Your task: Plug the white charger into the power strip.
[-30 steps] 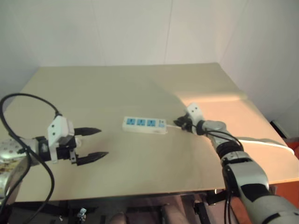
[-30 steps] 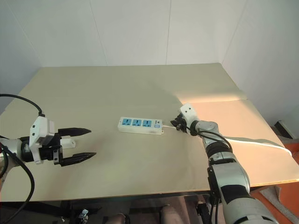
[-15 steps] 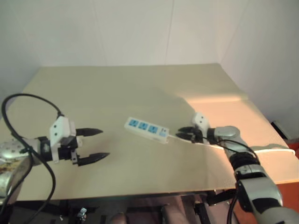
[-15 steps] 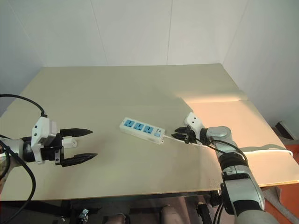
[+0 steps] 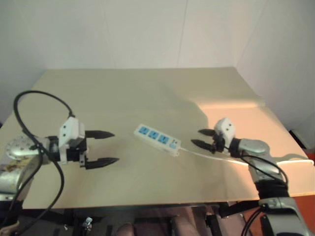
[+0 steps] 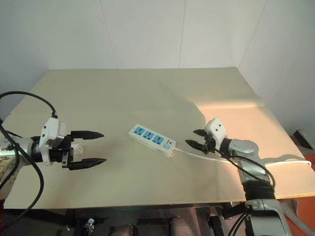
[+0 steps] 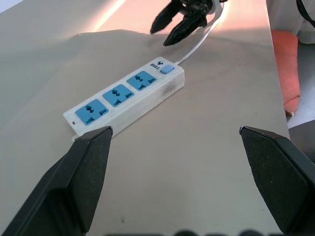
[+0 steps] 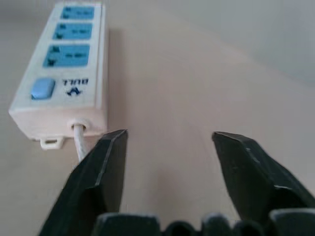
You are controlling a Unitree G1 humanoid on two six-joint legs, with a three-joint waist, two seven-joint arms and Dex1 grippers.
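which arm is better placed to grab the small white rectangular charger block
Left, probably. The white charger lies near the open left gripper, while the open right gripper sits beyond the long white power strip, at its cord end.

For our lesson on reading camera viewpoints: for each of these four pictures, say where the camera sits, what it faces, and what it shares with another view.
Left eye view: on the head, looking forward and down at the table; both arms show.
Right eye view: beside it, same scene, with the power strip mid-table.
Left wrist view: on the left wrist, looking along the left gripper, jaws open, at the strip and the right gripper.
Right wrist view: on the right wrist, jaws open, facing the strip's switch end.
All four share the strip.
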